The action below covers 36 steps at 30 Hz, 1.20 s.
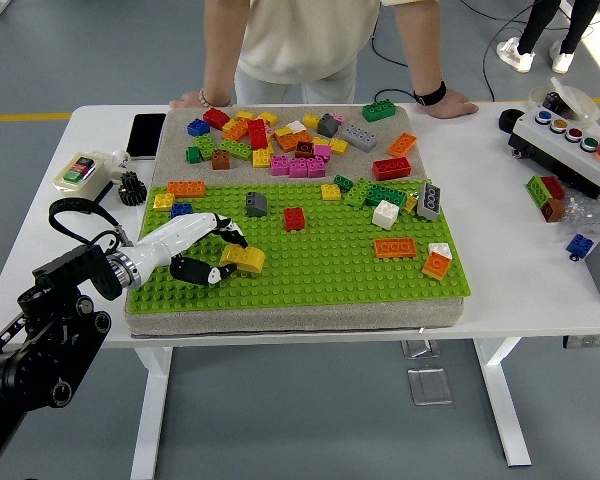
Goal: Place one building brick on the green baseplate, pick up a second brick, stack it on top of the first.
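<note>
The robot's left hand [202, 253] reaches in from the left over the green baseplate [320, 268], its white fingers pinched around a yellow brick [243, 259] at the near-left part of the plate. I cannot tell whether the brick touches the studs. A red brick [294, 218] sits on the plate just beyond it, to the right. Loose bricks [285, 140] crowd the grey mat at the far side. A person stands behind the table, one hand [450, 102] resting flat at the far edge, right of the mat.
</note>
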Motion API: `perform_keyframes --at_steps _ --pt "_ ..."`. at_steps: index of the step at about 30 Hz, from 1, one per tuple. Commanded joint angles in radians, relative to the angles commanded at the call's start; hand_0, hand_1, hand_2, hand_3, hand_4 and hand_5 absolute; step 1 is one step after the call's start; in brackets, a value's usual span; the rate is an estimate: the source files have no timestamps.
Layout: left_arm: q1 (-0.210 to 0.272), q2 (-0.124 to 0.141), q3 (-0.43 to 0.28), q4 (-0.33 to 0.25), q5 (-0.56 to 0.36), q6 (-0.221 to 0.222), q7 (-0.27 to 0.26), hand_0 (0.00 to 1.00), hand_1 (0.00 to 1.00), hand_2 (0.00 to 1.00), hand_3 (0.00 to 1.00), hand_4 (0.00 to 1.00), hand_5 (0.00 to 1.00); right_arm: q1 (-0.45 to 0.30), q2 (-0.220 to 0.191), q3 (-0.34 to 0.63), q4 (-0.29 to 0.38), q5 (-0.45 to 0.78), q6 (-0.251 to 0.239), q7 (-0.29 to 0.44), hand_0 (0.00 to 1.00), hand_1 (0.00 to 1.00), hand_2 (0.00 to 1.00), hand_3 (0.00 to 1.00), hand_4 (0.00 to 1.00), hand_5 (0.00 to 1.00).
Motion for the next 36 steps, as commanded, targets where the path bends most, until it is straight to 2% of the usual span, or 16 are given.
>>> perform_keyframes --at_steps 11,12,17,18,29,30,35,36 --pt "0.003 -0.007 0.001 0.019 0.0 -0.002 -0.009 0.708 0.694 0.609 0.566 0.566 0.002 -0.001 0.001 0.0 0.0 0.0 -0.001 -0.001 0.728 0.638 0.685 0.621 0.915 0.48" --pt "0.002 -0.007 0.001 0.021 0.0 -0.003 -0.009 0.751 0.725 0.625 0.583 0.628 0.018 0.0 0.001 0.0 0.0 0.0 -0.001 -0.001 0.728 0.638 0.685 0.621 0.915 0.48" --pt "0.001 -0.01 -0.002 0.026 0.0 -0.009 -0.014 0.751 0.725 0.625 0.583 0.628 0.018 -0.001 0.001 -0.001 0.0 0.001 -0.001 -0.001 0.728 0.638 0.685 0.621 0.915 0.48" --pt "0.001 -0.011 -0.003 0.027 0.0 -0.009 -0.015 0.766 0.738 0.66 0.613 0.693 0.057 -0.001 0.002 -0.001 0.0 0.001 -0.001 -0.002 0.728 0.637 0.685 0.621 0.915 0.48" --pt "-0.002 -0.011 -0.007 0.035 0.0 -0.014 -0.02 0.772 0.747 0.679 0.633 0.734 0.069 -0.002 0.003 -0.006 0.0 0.001 -0.003 0.0 0.728 0.638 0.685 0.62 0.915 0.48" --pt "-0.002 -0.011 -0.007 0.034 0.0 -0.015 -0.02 0.794 0.76 0.716 0.686 0.815 0.094 -0.002 0.003 -0.006 0.0 0.002 -0.003 0.0 0.728 0.637 0.685 0.621 0.915 0.48" --pt "0.0 -0.011 -0.007 0.034 0.0 -0.018 -0.021 0.794 0.76 0.716 0.686 0.815 0.094 -0.003 0.003 -0.007 0.0 0.001 -0.004 -0.001 0.728 0.637 0.685 0.621 0.915 0.48" --pt "0.0 -0.011 -0.008 0.034 0.0 -0.019 -0.021 0.797 0.762 0.741 0.712 0.863 0.102 -0.003 0.003 -0.008 0.0 0.002 -0.004 -0.001 0.728 0.638 0.685 0.621 0.915 0.48"
